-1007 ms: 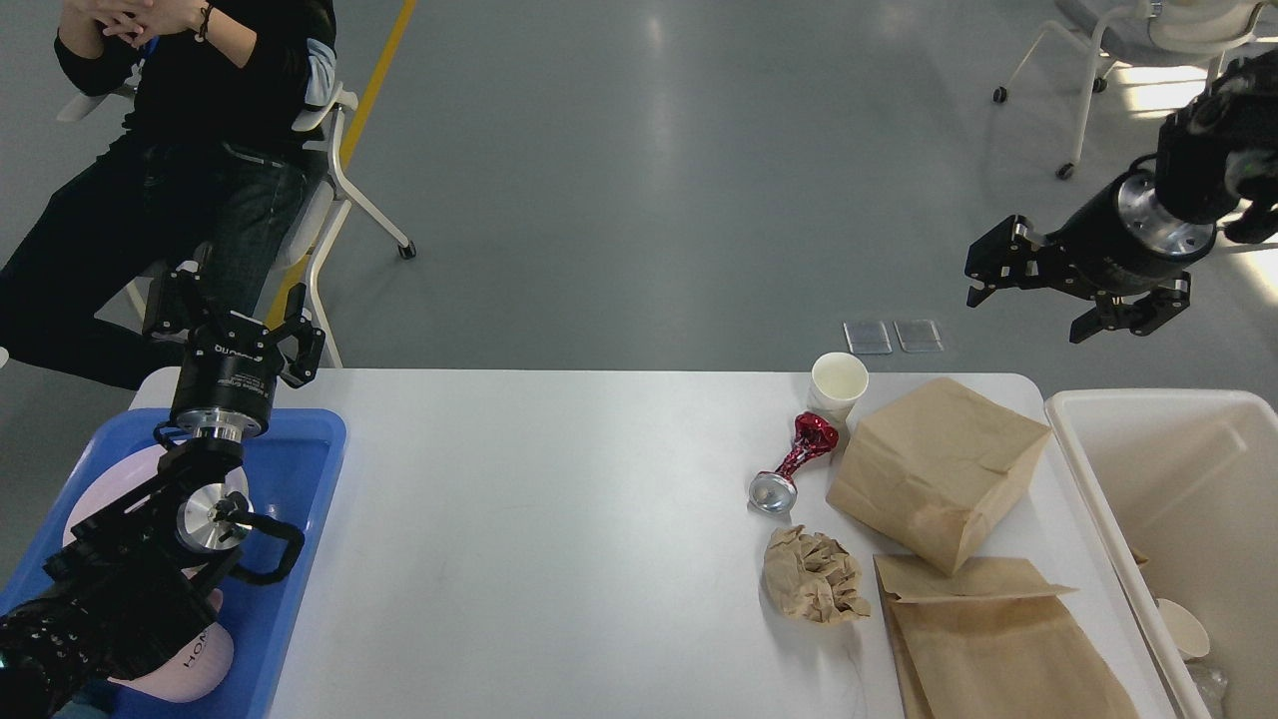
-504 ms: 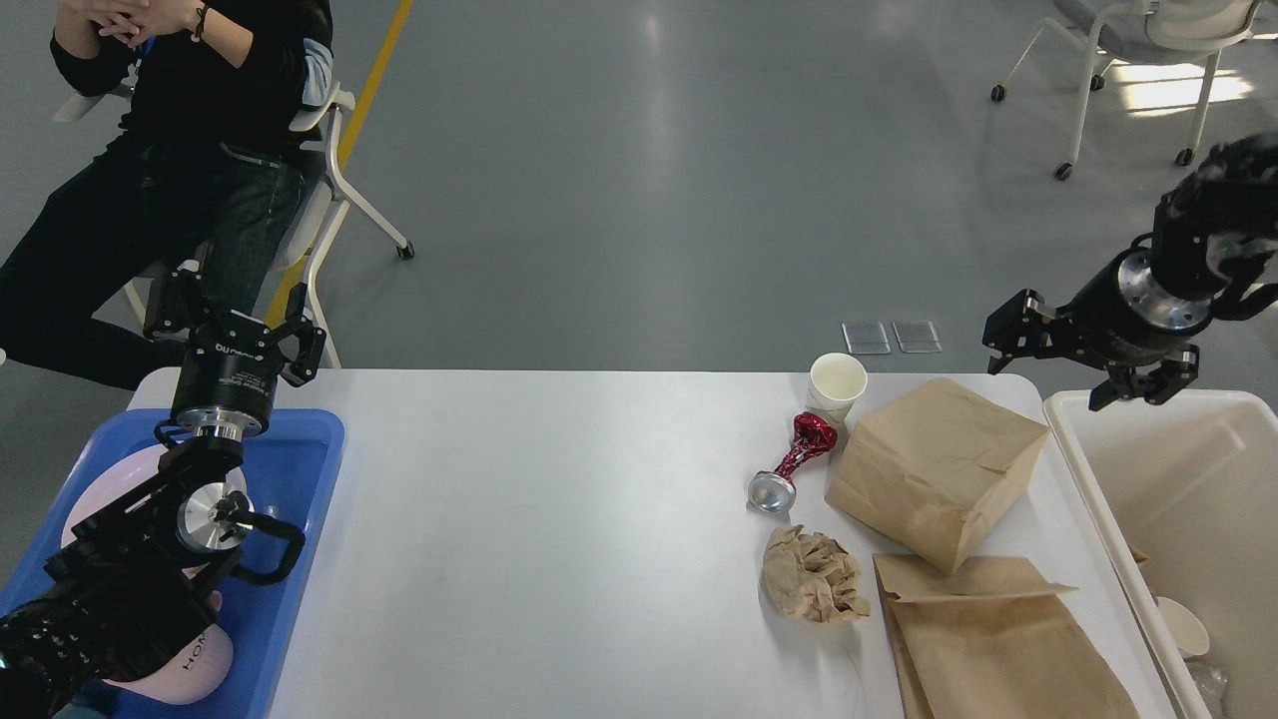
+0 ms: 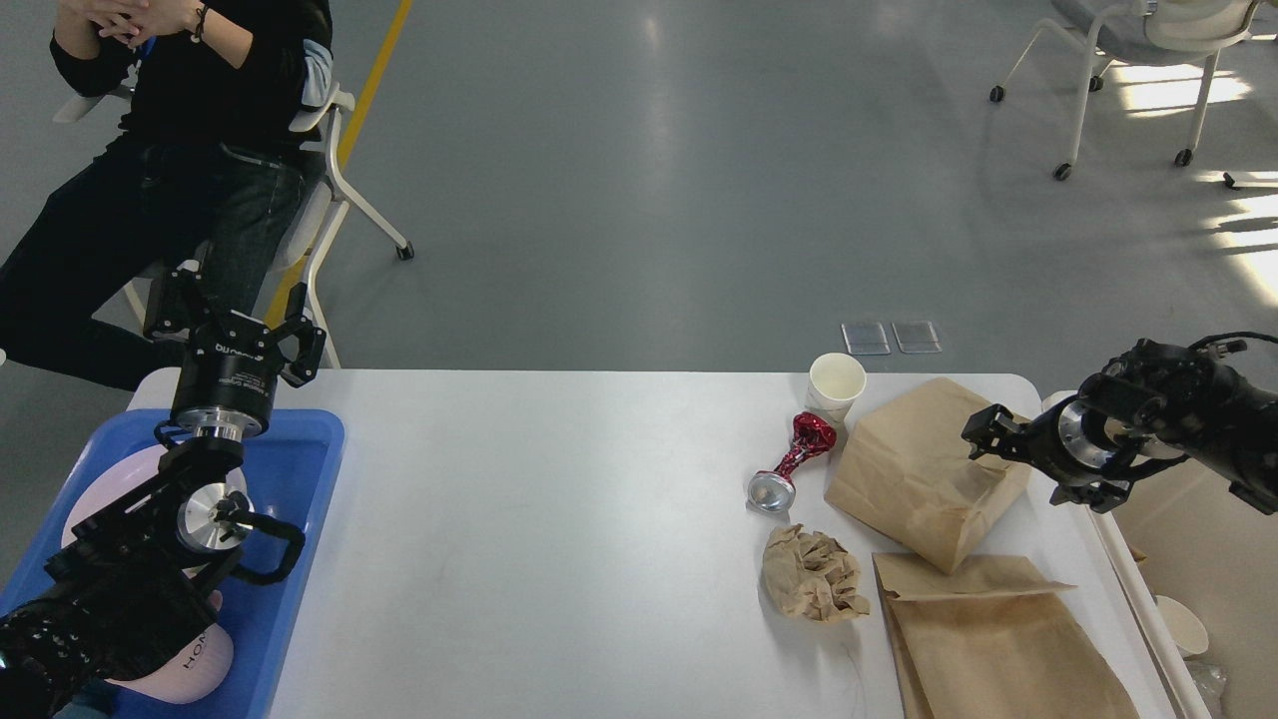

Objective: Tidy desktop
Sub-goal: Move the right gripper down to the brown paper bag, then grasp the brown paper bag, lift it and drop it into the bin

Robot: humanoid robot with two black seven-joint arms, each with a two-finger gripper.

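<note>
The white desktop carries litter on its right side: a white paper cup, a crushed red can, a crumpled brown paper ball, a bulky brown paper bag and a flat brown paper bag. My right gripper is open and low at the bulky bag's right edge, one finger over its top right corner. My left gripper is open and empty above the far edge of the blue tray.
A cream bin stands off the table's right end and holds a paper cup. The blue tray holds a pink plate. A seated person is behind the left corner. A wheeled chair is far back right.
My right arm has come down and forward from high above the bin to the bulky paper bag's right edge. My left arm and the litter have not moved.
</note>
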